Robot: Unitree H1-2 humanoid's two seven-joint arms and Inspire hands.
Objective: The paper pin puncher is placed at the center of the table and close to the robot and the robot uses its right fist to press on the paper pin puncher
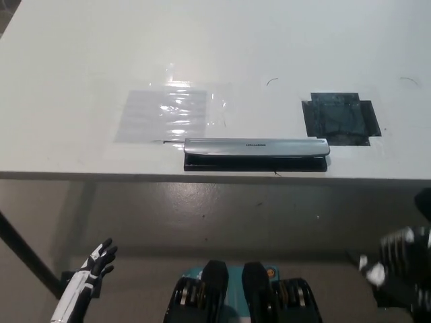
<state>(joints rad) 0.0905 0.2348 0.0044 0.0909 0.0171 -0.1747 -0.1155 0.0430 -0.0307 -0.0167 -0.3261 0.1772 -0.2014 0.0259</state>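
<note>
**K:** Puncher (256,154) orientation?

**M:** Long axis runs left-right across the view, parallel to the table's near edge. Can't tell which end is front; both ends look alike from above.

**K:** Where on the table (81,67)?

**M:** Right at the near edge, roughly centre, a bit right of middle. Lying flat.

**K:** Looks?

**M:** Long narrow bar. Silver-grey top lever with a small dark label near its middle, text too small to read. Black base shows along its near side and at the right end.

**K:** Neighbours?

**M:** Clear plastic sheet (163,114) just behind its left end, glare on it. Dark taped square (340,118) behind and to the right, near the puncher's right end but apart from it.

**K:** Hands?

**M:** Both low in the view, well apart from the puncher. White left hand (94,264) at lower left, fingers straight and slightly spread, holding nothing. Black right hand (403,259) at lower right edge, partly cut off by the frame; can't tell how its fingers are set. Nothing visible in it.
</note>
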